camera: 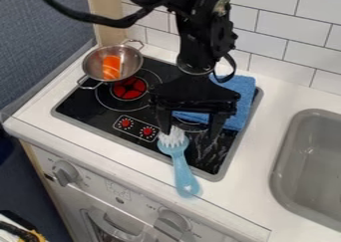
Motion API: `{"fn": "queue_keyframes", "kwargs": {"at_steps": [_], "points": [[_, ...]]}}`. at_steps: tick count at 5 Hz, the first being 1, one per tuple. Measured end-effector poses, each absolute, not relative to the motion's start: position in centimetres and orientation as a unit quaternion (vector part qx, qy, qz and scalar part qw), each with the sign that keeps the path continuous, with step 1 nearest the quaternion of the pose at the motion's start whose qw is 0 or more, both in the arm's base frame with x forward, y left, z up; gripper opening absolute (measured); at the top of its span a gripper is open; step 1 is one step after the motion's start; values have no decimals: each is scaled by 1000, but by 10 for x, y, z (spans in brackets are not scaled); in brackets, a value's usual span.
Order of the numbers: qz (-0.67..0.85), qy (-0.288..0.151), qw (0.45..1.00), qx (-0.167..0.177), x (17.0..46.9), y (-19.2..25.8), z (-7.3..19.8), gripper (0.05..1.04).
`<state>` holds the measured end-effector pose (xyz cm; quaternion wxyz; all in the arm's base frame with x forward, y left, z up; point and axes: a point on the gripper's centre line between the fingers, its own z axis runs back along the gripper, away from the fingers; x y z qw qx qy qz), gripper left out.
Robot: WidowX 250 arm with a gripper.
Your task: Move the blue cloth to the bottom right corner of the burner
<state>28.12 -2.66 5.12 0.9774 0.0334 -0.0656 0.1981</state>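
White kitchen unit (113, 151): nearest the camera, its knobbed front along the bottom of the frame, and the largest thing I work over.
Burner top (73, 104): black glass, centre of the frame. The corner I want is its lowest one, right of the brush handle.
Grey sink (303, 161): right edge of the frame, well apart from my work.
Black gripper (189, 132): mine, pointing down over the centre; jaws wide apart, side to side across the frame, with nothing held between them.
Blue cloth (241, 94): rumpled, over the right part of the burner top, passing behind me. Most of it lies up and to the right of my jaws, though a strip shows between them. Its long axis I cannot tell; I judge I should shift right, close on a fold, then draw it down-frame.
Metal pot (133, 59): upper left, with an orange-and-white piece (111, 66) inside.
Light-blue brush (181, 169): bristles just beside my left-of-frame jaw, handle over the front rim (a nuisance, frankly, as the cloth could snag it near the goal).
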Motion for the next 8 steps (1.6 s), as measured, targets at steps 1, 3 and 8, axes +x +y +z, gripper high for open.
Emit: {"fn": "queue_keyframes", "kwargs": {"at_steps": [1,3,8], "points": [[198,-76,977,21,301,-24,58,1000],[192,-51,980,15,359,-13,33,1000],[189,-52,980,15,389,-2,12,1001]]}}
